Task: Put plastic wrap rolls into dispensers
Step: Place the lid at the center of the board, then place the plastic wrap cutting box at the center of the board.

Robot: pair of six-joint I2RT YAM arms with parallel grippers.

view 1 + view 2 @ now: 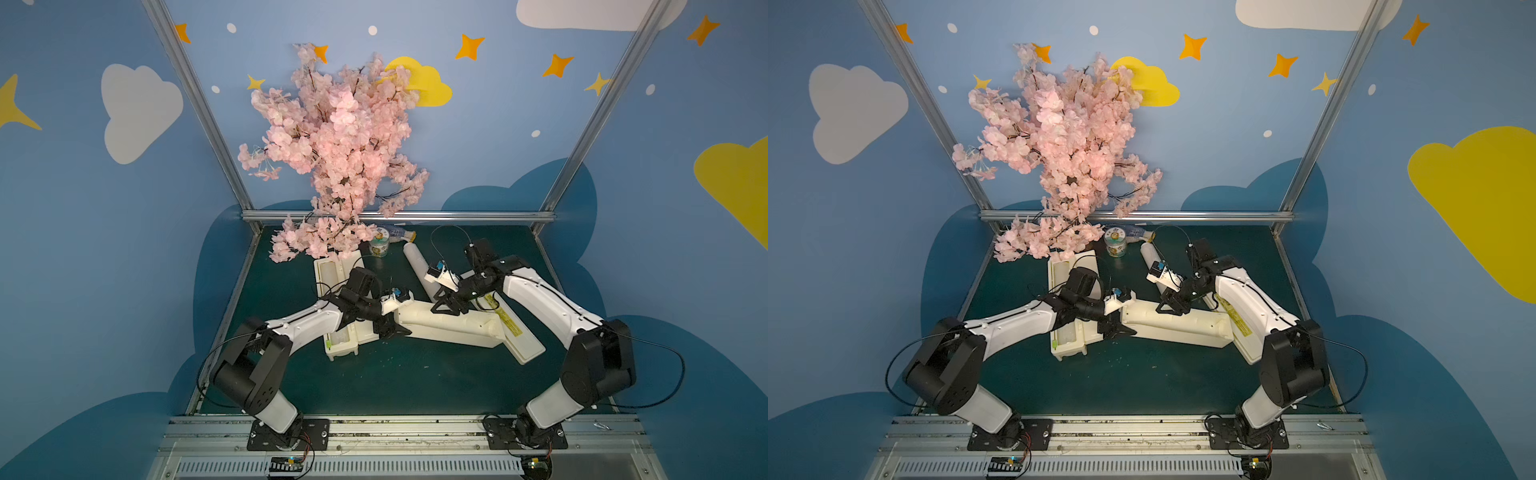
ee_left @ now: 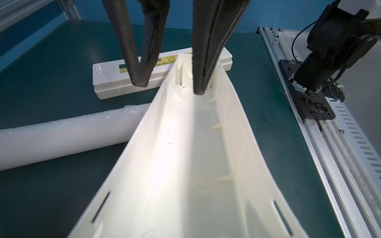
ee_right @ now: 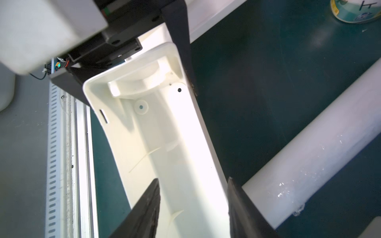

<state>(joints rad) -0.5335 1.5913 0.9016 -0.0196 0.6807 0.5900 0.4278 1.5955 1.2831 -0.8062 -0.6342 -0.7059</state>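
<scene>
empty dispenser (image 1: 449, 332): lay mid-table, open, nothing inside, long axis left to right.
left jaws: spread wide across its left end, gripping it.
right jaws: half spread astride its rear wall, one tip inside, not pinching.
lid (image 1: 521, 338): yellow-labelled, lay angled off its right end, partly under the right arm (image 1: 548, 299).
filled dispenser (image 1: 341, 352): lay toward the left edge, axis front to back, open, one roll (image 1: 330, 274) inside; the left arm (image 1: 307, 322) reached over it.
loose roll (image 1: 417, 264): lay on the table (image 1: 374, 382) behind the empty dispenser, axis nearly front to back, near end hidden by the right arm.
jar (image 1: 379, 247), bottle (image 1: 397, 233): stood at the back edge, beside that roll's far end.
blossom branch (image 1: 332, 145): overhung the filled dispenser's far end.
</scene>
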